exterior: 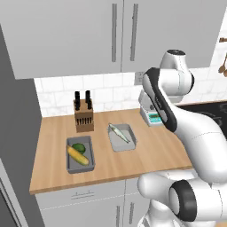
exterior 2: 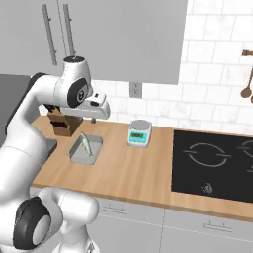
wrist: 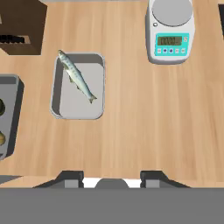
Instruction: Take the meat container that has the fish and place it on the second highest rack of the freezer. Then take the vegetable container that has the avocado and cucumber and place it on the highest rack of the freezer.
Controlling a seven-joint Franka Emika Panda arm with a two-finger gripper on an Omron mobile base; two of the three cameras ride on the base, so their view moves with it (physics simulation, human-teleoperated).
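Here, on the wooden worktop (exterior: 146,153): two grey containers side by side, well apart from the gripper (wrist: 112,178). Meat container (exterior: 121,137) nearer the middle, holding the fish (exterior: 119,132), laid slantwise with its head over the back rim. Seen also in the hand view, fish (wrist: 77,76) running from the container's (wrist: 78,85) upper left corner toward its centre. To the left of it in the left base view, vegetable container (exterior: 80,154) with the avocado (exterior: 79,147) at the back and the cucumber (exterior: 77,155) lying aslant just in front, seemingly touching it, though too small to be sure. Behind both, against the tiled wall, a brown knife block (exterior: 83,115) with dark handles upright. To the right of the fish container, a white kitchen scale (wrist: 170,30) with a teal display, then a black hob (exterior 2: 215,164) set into the worktop. Overhead, grey wall cabinets (exterior: 88,35) with bar handles.

Gripper hanging high above the worktop, aimed down, fingertips (wrist: 72,178) parted with clear space between, pinching nothing. Fish container ahead and to the left of the fingertips in the hand view, untouched. Grey side of a tall unit (exterior: 13,146) at the left edge of the left base view, likely the freezer.
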